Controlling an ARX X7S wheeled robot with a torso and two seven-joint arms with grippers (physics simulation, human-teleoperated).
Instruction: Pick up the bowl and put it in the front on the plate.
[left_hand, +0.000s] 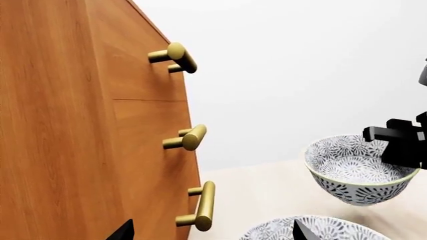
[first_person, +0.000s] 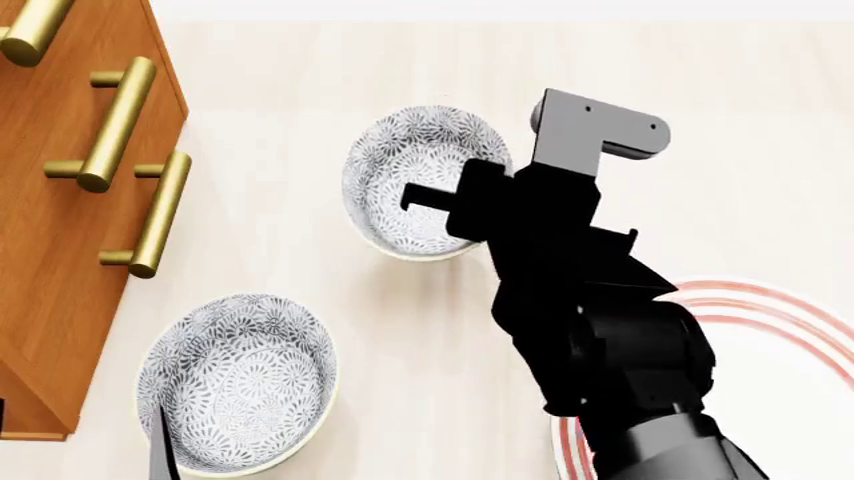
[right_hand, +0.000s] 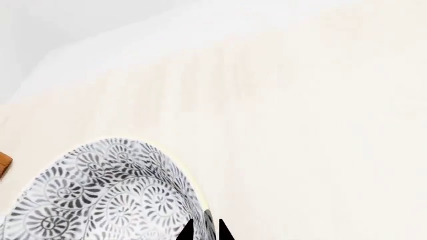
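Head view shows the right gripper (first_person: 461, 205) pinching the rim of the bowl (first_person: 416, 180), apparently lifted at upper centre, so the pickup looks done and carrying it to the plate (first_person: 781, 330) at lower right remains.

Two patterned bowls show beside the wooden cabinet (first_person: 67, 230): one near bowl (first_person: 240, 380) and one farther bowl (first_person: 420, 195). One red-ringed plate (first_person: 787, 330) lies farther off. The cabinet carries three brass handles (first_person: 114, 125).

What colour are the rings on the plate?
Red, on the white plate; head view shows it best.
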